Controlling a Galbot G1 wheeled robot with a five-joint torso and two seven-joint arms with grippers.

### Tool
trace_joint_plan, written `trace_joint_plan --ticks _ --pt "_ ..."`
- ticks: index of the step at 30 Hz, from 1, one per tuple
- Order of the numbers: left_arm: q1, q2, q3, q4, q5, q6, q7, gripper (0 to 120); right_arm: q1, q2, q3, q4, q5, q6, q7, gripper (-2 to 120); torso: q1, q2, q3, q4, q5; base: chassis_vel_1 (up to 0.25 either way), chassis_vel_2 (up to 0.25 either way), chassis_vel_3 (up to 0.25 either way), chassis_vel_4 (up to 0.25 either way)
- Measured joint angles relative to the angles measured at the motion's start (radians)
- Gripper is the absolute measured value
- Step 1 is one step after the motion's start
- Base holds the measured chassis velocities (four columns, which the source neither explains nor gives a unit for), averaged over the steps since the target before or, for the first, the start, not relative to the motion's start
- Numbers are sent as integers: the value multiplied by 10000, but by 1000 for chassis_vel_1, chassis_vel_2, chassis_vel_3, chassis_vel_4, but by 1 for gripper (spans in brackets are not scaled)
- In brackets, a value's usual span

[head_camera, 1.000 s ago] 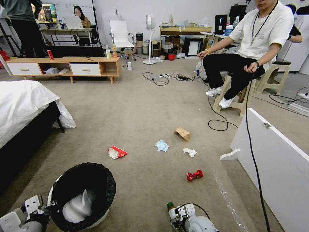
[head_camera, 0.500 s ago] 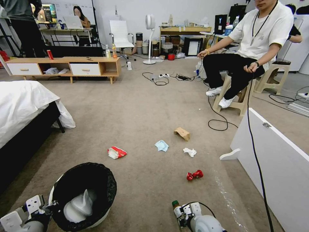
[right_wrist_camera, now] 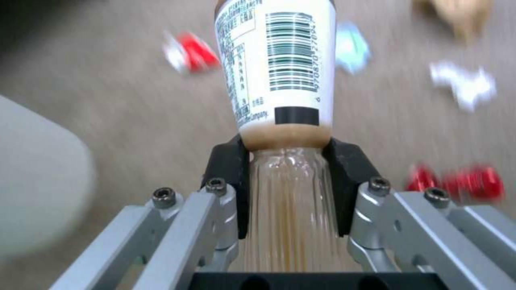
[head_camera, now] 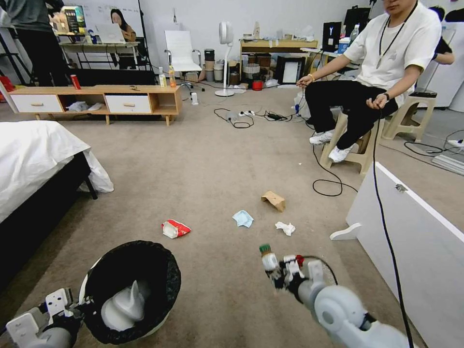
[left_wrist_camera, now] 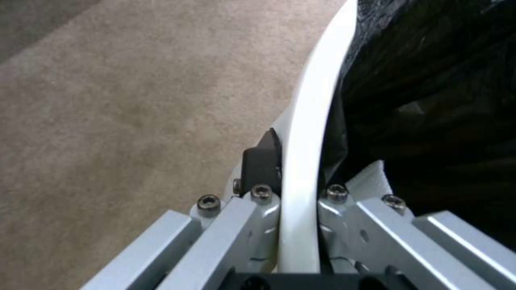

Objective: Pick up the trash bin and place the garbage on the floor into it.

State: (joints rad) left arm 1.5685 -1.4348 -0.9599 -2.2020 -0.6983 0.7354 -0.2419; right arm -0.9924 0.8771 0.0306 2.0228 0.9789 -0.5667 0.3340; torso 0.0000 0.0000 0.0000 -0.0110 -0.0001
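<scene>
Right wrist view: bottle (right_wrist_camera: 279, 80) between jaws

Head high above carpet (head_camera: 217, 159), wrists close

The bottle (right_wrist_camera: 275, 68) label bears a barcode; its small print looks unreadable.

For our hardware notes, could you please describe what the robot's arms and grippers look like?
Both grippers, left and right, have silver-grey metal linkage bars fastened with dark hex-socket screws on a black base. The fingers end in black pads. In the head view the right arm has a rounded light-grey wrist housing with a thin black cable looped above it; the left gripper's mount is white and blocky.
</scene>
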Motion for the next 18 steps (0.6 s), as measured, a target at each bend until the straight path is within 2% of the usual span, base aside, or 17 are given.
trace_joint_plan --ticks 7,10,18 --pt "29 28 213 -86 10 0 -12 2 593 -135 -15 848 408 902 -724 26 0 0 0 1 0 0 0 0 0" --pt "16 -69 339 -126 146 0 -18 2 1384 -66 -619 1135 768 1780 -1482 26 0 -1 0 1 0 0 0 0 0" --pt "23 -167 405 -196 271 0 -17 2 3038 240 -2085 1234 1703 2378 -1849 26 1 -1 0 2 0 0 0 0 0"
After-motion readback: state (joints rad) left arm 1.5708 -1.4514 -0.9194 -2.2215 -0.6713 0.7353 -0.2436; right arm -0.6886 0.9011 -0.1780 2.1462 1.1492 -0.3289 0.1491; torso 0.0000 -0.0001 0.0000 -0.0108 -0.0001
